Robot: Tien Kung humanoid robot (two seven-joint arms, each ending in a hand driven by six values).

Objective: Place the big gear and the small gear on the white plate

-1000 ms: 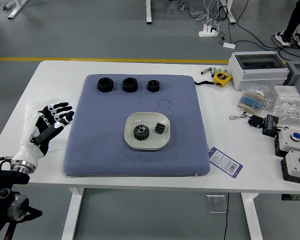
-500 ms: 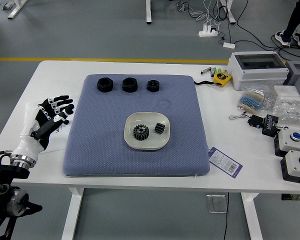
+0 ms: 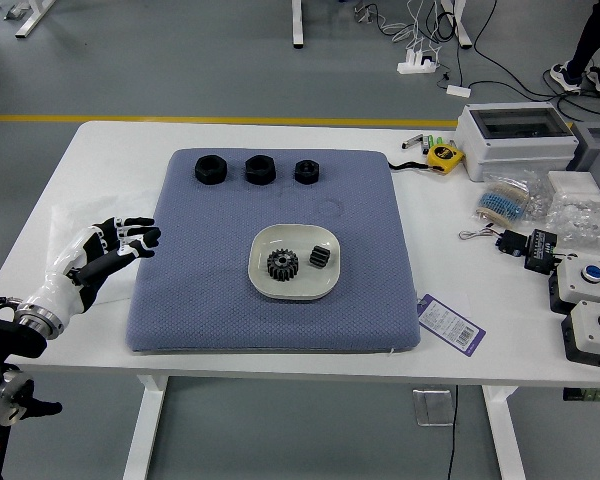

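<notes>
Subject of report: the robot's left hand [image 3: 98,258], found left of the white plate [image 3: 296,289] and well apart from it. Compared with the preceding views, the hand sits lower in the picture, nearer the table's near edge, and its fingertips now reach just over the left border of the blue mat [image 3: 230,325]. The fingers are extended and lie closer together than they did a second ago, when they were more widely fanned; the thumb's tip lies close to their tips. Nothing is pinched or held.

Task items: the big gear [image 3: 282,265] lies inside the plate, left of its middle. The small gear [image 3: 320,256] lies inside the plate too, towards its right side, near the big gear but not touching it. Neither gear nor plate shows any shift from the earlier views.

Other items: three black nuts [image 3: 260,169] stand in a row on the mat, beyond the plate, unmoved.

Finding: the only notable change is in the arm and hand. Both gears being on the plate, the task appears complete. In my judgement no further grasp is called for; the hand need only keep clear, since a sweep towards the plate could knock a gear.
</notes>
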